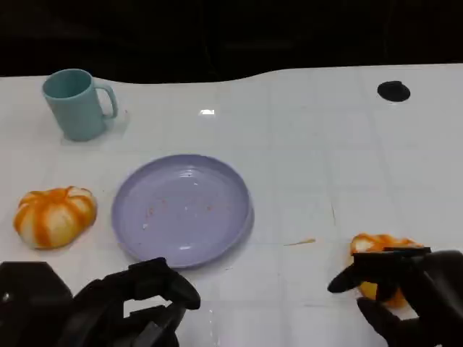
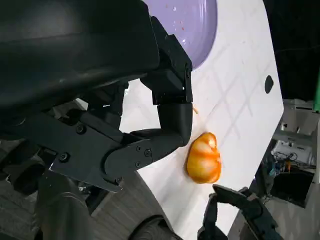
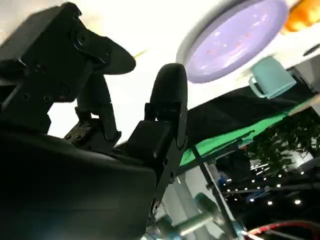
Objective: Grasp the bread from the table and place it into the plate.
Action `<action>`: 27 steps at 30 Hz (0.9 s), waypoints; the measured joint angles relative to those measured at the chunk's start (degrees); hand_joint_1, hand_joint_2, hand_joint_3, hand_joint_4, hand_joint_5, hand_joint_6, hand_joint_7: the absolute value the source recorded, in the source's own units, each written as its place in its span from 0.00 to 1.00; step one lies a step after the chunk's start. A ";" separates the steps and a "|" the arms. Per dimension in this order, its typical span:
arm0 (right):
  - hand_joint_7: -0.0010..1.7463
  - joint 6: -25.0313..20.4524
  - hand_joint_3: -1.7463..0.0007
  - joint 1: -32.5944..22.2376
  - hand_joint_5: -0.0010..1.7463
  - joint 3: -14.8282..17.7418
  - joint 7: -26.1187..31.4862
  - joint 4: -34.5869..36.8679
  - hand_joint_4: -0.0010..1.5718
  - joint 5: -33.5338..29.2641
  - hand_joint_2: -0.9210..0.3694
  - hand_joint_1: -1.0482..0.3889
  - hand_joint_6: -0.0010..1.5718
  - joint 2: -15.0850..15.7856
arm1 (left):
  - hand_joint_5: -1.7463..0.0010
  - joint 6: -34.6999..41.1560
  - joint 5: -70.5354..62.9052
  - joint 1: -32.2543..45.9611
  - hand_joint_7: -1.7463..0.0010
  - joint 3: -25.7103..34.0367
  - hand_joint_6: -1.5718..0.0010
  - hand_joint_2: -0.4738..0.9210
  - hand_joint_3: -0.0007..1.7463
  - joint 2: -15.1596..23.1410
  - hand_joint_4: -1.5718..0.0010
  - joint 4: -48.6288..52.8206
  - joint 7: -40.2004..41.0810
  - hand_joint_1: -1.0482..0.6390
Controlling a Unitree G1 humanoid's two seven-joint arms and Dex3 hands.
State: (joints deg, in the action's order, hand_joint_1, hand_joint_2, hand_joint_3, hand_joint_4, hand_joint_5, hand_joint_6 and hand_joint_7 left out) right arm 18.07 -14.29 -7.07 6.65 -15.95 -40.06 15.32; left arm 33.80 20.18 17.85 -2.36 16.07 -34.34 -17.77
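The fingers (image 1: 347, 280) of the right hand (image 1: 405, 293) are partly open above the table, short of the near bread roll (image 1: 377, 249), with nothing between them, so the roll is neither bracketed nor held. It sits on the white bench (image 1: 325, 159) at the right, well apart from the lavender plate (image 1: 181, 210).

The main risk is a shallow grip. The roll is rounded and probably soft, so fingers closing high on it could squeeze it out forward, or dent it and let it slip on the lift. The carry to the plate is a long sideways one, and a loose hold may drop the roll short, on the bench or against the rim.

The left hand (image 1: 137, 303) waits just before the plate's near edge, its fingertips nearly together and holding nothing; a low crossing by the right arm could brush it.

A second striped roll (image 1: 54, 215) lies left of the plate, and a teal mug (image 1: 76, 103) stands beyond it, both out of the likely path.
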 measured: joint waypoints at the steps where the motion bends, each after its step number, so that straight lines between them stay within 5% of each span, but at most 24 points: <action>1: 0.07 -0.63 0.81 0.12 0.49 0.26 0.04 -0.62 0.49 -1.60 0.23 0.49 0.62 0.41 | 0.00 0.00 0.00 0.00 0.16 0.00 0.62 0.90 0.45 0.00 0.59 0.00 0.00 0.42; 6: 0.01 -5.73 0.96 0.28 0.37 1.11 -1.58 -3.63 0.40 -8.02 0.12 0.44 0.53 1.71 | 0.00 0.04 0.27 0.05 0.17 0.02 0.62 0.90 0.46 0.00 0.58 -0.01 0.00 0.42; 12: 0.00 -10.51 0.99 0.25 0.30 1.09 -5.54 -6.95 0.25 -12.24 0.09 0.38 0.40 2.61 | 0.00 0.15 0.39 0.05 0.17 0.07 0.62 0.89 0.46 0.00 0.58 -0.03 0.01 0.42; 18: 0.00 -14.54 1.00 0.17 0.37 0.66 -10.81 -10.83 0.02 -15.55 0.06 0.33 0.24 2.73 | 0.00 0.67 0.51 0.05 0.17 0.14 0.62 0.89 0.47 0.00 0.58 -0.04 0.01 0.43; 27: 0.01 -21.99 1.00 0.25 0.29 -1.20 -23.33 -15.01 0.01 -21.03 0.06 0.32 0.20 2.74 | 0.00 0.87 0.51 0.01 0.17 0.13 0.62 0.89 0.46 -0.02 0.58 -0.16 0.02 0.41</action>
State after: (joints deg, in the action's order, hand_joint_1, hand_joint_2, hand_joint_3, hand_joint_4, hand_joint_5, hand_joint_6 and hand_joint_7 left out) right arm -3.93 -14.04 -8.27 -16.68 -30.96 -61.10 18.06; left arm 34.68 20.69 17.86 -2.23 16.05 -34.51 -17.76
